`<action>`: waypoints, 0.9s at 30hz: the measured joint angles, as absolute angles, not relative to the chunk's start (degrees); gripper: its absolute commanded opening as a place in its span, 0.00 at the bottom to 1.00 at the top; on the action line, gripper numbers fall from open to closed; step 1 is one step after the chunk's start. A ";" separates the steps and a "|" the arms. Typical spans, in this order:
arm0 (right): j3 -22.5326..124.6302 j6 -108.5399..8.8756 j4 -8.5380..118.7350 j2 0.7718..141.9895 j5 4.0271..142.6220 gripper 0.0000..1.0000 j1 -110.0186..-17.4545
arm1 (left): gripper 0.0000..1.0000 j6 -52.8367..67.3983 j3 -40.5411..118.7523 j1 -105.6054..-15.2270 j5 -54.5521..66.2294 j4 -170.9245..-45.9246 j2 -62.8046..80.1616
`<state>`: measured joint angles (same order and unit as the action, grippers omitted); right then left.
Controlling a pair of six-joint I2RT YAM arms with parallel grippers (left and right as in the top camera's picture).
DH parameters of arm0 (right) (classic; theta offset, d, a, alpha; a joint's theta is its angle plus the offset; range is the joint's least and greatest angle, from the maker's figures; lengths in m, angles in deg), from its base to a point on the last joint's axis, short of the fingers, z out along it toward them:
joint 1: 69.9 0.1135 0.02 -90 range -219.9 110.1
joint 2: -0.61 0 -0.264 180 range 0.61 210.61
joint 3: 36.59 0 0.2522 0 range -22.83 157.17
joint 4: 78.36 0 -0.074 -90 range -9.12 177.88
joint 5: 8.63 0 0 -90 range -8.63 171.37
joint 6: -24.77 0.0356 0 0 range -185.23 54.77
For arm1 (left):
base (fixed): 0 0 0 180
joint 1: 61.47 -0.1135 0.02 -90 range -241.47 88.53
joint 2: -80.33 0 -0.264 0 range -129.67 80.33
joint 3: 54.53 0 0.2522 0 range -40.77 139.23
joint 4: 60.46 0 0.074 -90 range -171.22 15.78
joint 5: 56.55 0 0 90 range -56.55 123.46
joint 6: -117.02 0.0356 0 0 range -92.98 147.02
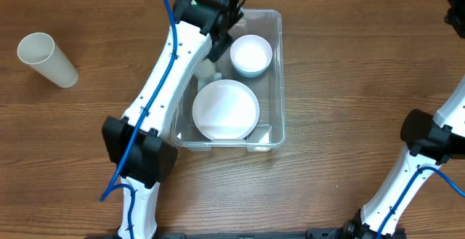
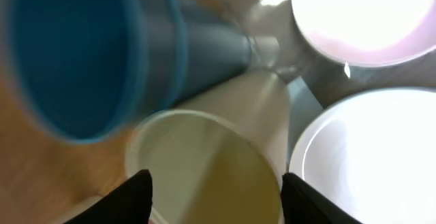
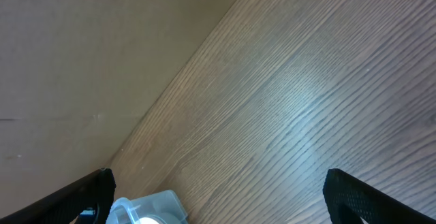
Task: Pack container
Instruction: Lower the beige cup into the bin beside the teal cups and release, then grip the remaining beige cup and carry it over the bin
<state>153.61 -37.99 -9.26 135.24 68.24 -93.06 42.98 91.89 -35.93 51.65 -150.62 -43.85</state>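
- one wooden table [image 1: 349,72] holds it all; the container [image 1: 276,134] sits mid-table, under my left arm.
- in it i see a white plate [image 1: 225,110] near me and a white bowl [image 1: 251,54] beyond.
- a white cup [image 1: 47,59] lies on the table, well left.
- a blue cup [image 2: 68,54] sits beside a cream cup [image 2: 204,156].
- my left gripper [image 2: 216,180] is spread either side of the cream cup's mouth; my right gripper [image 3: 219,176] gapes wide over wood.
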 measured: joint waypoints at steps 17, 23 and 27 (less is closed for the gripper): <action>153.61 -38.03 -9.26 135.24 68.29 1.00 -93.06 | 0.88 10.75 117.53 -54.24 48.09 -165.92 -43.88; 153.61 -38.01 -9.26 135.24 68.26 1.00 -93.06 | 0.89 8.91 117.53 -65.89 49.18 -164.26 -44.60; 153.61 -38.01 -9.28 135.24 68.26 1.00 -93.06 | 0.92 8.89 117.90 -73.24 49.36 -163.56 -51.53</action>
<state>153.61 -38.01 -9.28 135.24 68.26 -93.06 8.89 117.90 -73.24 49.36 -163.56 -51.53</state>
